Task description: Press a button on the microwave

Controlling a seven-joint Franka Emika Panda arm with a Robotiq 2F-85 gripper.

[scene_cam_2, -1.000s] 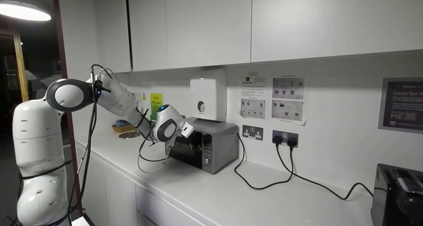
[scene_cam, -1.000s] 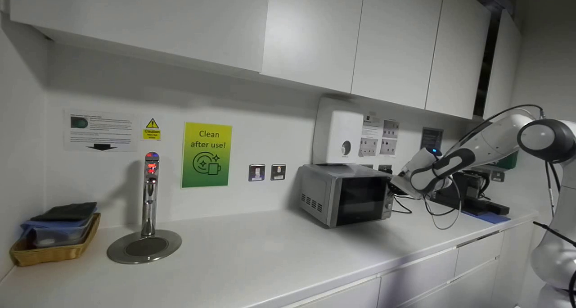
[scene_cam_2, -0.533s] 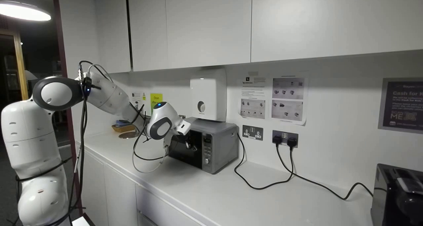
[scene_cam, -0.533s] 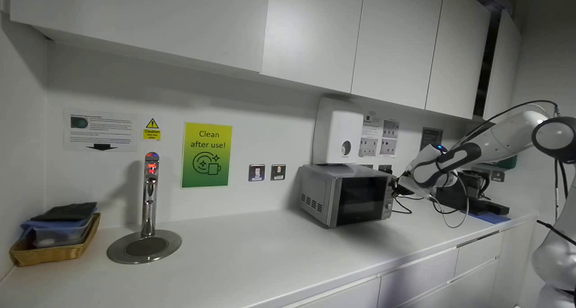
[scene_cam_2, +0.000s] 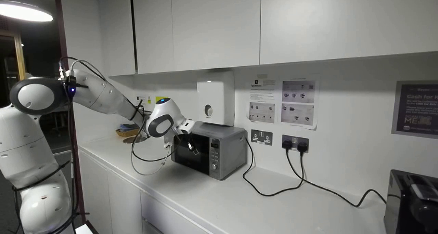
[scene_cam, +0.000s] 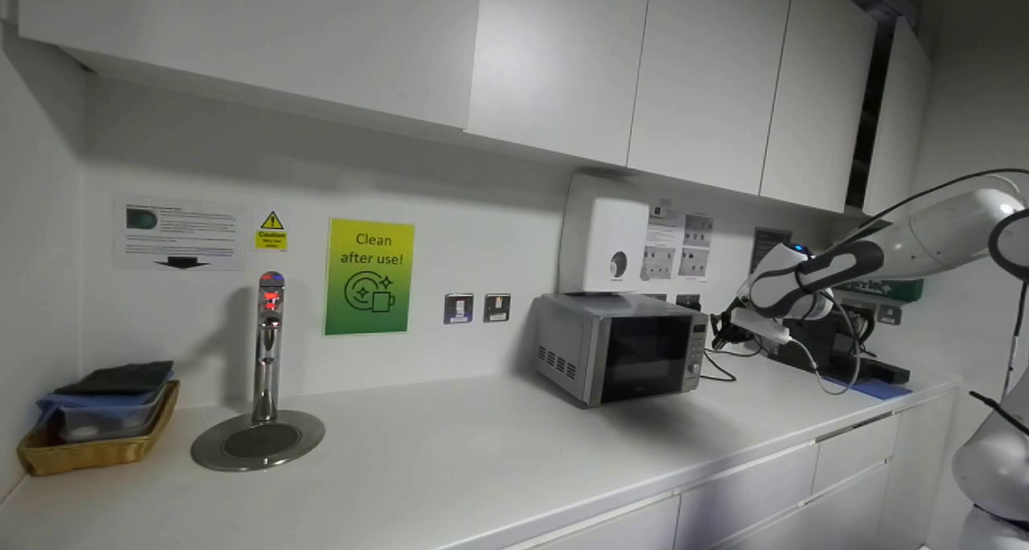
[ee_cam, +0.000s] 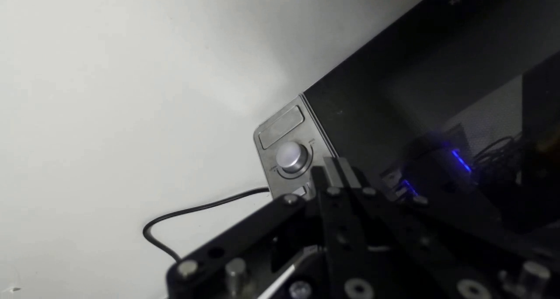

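Note:
The silver-grey microwave [scene_cam: 647, 357] stands on the counter against the wall. It also shows in an exterior view [scene_cam_2: 232, 153], with its narrow control panel [scene_cam_2: 215, 157] of small buttons above a round knob. In the wrist view I see the panel's lower end with the silver knob [ee_cam: 291, 156] and a long flat button [ee_cam: 281, 127]; the upper buttons are hidden behind my fingers. My gripper [ee_cam: 341, 172] is shut with nothing between its fingertips. In both exterior views the gripper [scene_cam: 718, 339] [scene_cam_2: 194, 149] hangs apart from the microwave's front, tilted downward.
A white dispenser [scene_cam: 604, 236] is on the wall above the microwave. Cables [scene_cam_2: 255, 179] run along the counter from wall sockets [scene_cam_2: 295, 143]. A black appliance [scene_cam_2: 410, 206] stands further along. A tap [scene_cam: 268, 349] and a basket [scene_cam: 104, 445] stand at the far end. Cupboards [scene_cam_2: 215, 28] hang overhead.
The arm and gripper have drawn back from the microwave's control panel toward the robot's base, opening a gap. The fingers no longer cover the panel in the exterior views. The microwave has not moved.

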